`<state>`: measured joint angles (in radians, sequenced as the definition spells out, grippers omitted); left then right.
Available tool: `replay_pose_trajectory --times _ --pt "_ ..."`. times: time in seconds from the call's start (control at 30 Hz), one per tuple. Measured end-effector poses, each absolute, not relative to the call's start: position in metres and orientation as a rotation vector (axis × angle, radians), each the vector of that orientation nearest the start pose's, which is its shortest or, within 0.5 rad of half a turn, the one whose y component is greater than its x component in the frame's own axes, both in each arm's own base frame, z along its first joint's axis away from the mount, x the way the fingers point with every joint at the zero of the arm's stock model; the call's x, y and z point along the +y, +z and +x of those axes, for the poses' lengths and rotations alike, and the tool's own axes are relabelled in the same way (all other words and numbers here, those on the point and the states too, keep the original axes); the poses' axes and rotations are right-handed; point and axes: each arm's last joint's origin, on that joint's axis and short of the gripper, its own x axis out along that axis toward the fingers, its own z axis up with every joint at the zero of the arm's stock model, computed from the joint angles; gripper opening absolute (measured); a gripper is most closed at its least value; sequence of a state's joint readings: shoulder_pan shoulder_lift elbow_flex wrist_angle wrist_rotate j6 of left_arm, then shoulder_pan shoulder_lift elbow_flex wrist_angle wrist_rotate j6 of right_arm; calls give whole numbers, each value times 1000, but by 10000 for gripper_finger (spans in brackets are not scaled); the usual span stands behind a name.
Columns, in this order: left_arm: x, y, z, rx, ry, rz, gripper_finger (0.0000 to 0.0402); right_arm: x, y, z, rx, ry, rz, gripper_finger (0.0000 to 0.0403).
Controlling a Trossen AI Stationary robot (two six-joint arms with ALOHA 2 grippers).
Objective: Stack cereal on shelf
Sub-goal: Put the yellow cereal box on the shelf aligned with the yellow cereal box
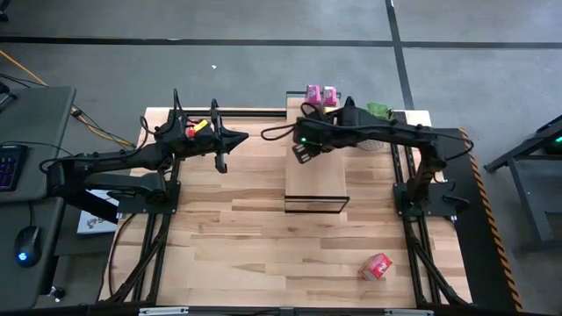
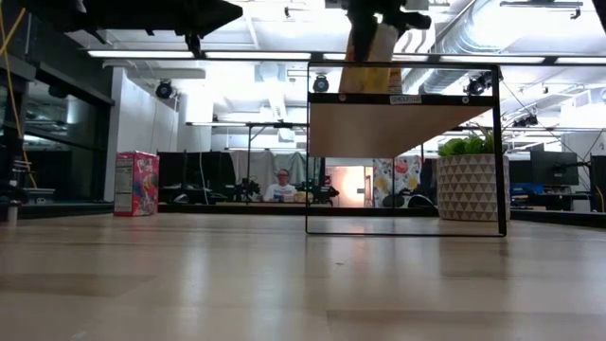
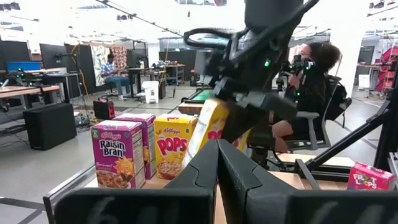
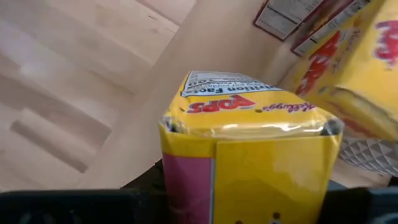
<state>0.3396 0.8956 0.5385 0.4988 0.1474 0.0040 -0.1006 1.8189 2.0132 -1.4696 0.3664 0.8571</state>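
Note:
The shelf [image 1: 318,180] is a long light-wood board on a dark frame at the table's middle. Two pink cereal boxes [image 3: 118,160] and a yellow one [image 3: 173,149] stand upright on its far end. My right gripper [image 1: 303,153] hangs over the shelf, shut on another yellow cereal box [image 4: 249,146], which is tilted and above the board [image 2: 402,128]. My left gripper [image 1: 221,164] is shut on nothing, level and left of the shelf. A red box [image 1: 376,266] lies on the table near the front right. My right gripper has the yellow box's end [image 4: 249,186] between its two fingers, which come slanting down from the table's right. The fingers themselves are hidden by the box and the picture's edge. The box [image 2: 369,52] hangs tilted, lifted clear of the shelf board.
A green plant in a white patterned pot [image 2: 471,185] stands just right of the shelf's far end. The near half of the shelf board [image 1: 316,189] is bare. People sit in the room beyond the table.

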Motion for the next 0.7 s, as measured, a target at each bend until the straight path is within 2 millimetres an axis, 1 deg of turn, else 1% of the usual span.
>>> replay_pose_trajectory --times 0.17,0.33,0.47,0.57,0.7 --pt "63 294 191 -137 191 38 0 -57 360 348 1044 -952 565 133" --pt "63 294 191 -136 191 38 0 -64 356 350 1050 -972 573 133" --pt "63 294 191 -136 191 38 0 -66 357 350 1043 -984 569 137" --pt "63 294 191 -136 191 38 0 -66 357 350 1040 -986 567 151" --pt "63 294 191 -136 192 38 0 -67 357 350 1034 -994 563 183"
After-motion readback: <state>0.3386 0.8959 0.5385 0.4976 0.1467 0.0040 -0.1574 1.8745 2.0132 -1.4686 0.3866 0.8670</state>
